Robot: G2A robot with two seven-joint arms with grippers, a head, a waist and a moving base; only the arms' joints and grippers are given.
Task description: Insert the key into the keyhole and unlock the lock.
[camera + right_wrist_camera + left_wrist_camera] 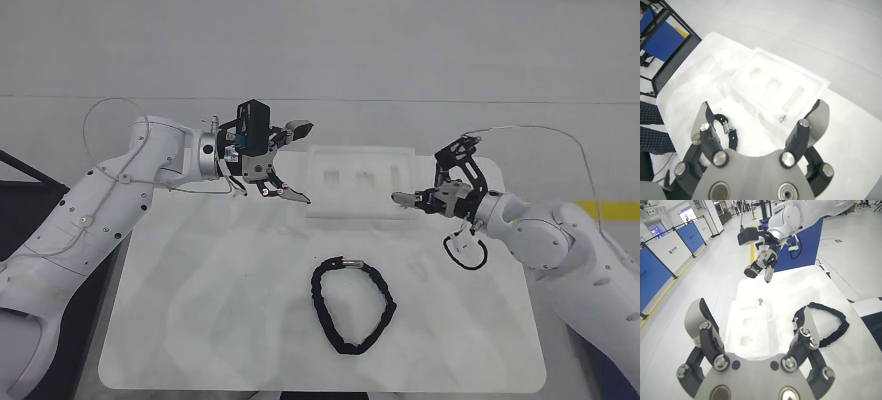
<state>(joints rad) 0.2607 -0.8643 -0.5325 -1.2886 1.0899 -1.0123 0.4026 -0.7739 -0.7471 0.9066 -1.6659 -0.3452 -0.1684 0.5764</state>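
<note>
The key (pixel 782 119) was noted on the rim of the foam tray (pixel 345 205), the chain lock (pixel 318 292) near it. Left gripper (pixel 298 162) and right gripper (pixel 762 106) were held flanking the tray, fingers open and empty, presumably pending pickup.

Locks: one; the black cable lock (pixel 352 306) lies near the foam tray (pixel 360 205), apart from it
Keys: one key (pixel 760 300); on the foam tray's edge
Foam trays: one; recesses (pixel 773 86) in it: three
Grippers: two; left gripper (pixel 298 162) and right gripper (pixel 759 275), at opposite ends of the foam tray
Tables: one table (pixel 200 330); under the foam tray
</note>
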